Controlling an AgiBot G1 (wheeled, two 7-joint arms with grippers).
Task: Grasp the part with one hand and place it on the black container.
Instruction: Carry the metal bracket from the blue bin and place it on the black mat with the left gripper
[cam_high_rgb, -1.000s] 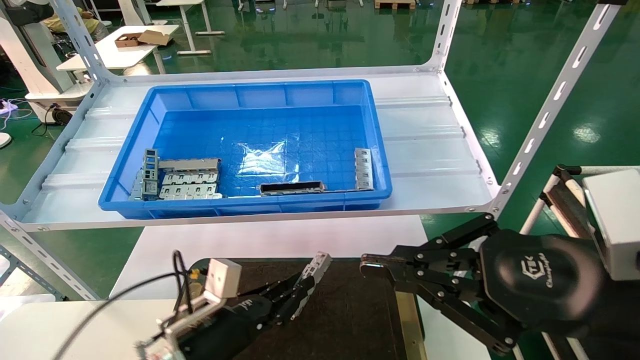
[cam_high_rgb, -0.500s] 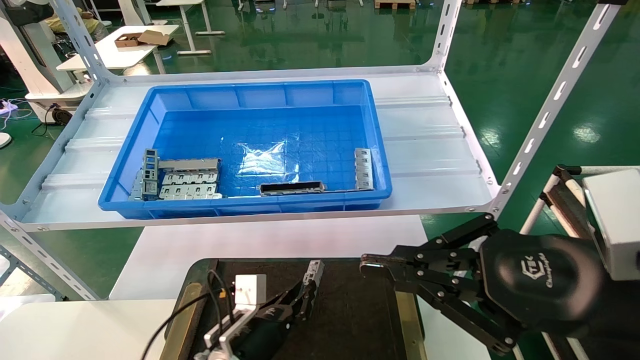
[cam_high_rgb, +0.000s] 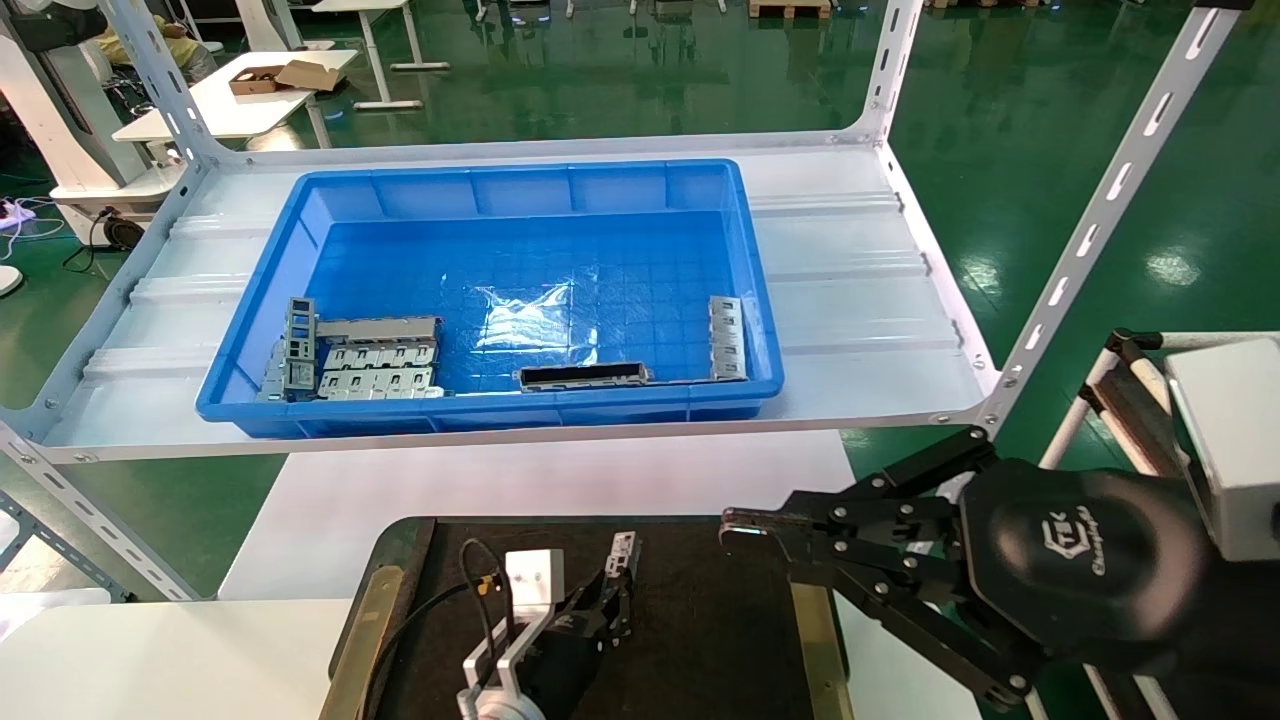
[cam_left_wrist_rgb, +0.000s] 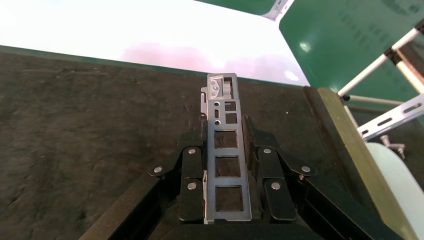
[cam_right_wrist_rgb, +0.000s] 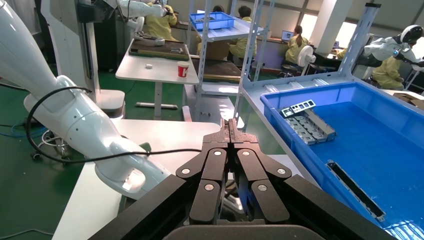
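The part, a slim silver strip with square cutouts, is held between the fingers of my left gripper, which is shut on it. In the head view the left gripper points the part forward, low over the far half of the black container. The container's dark matte surface lies right beneath the strip; I cannot tell if they touch. My right gripper is shut and empty, hovering by the container's far right corner. It also shows in the right wrist view.
A big blue bin sits on the white shelf behind. It holds grey tabbed plates at the left, a dark-faced bar at the front and another silver strip at the right. A brass-coloured strip edges the container.
My left gripper has swung right and come down toward the black container with the part in it, its tip now lower and nearer the surface. The right arm has not moved.
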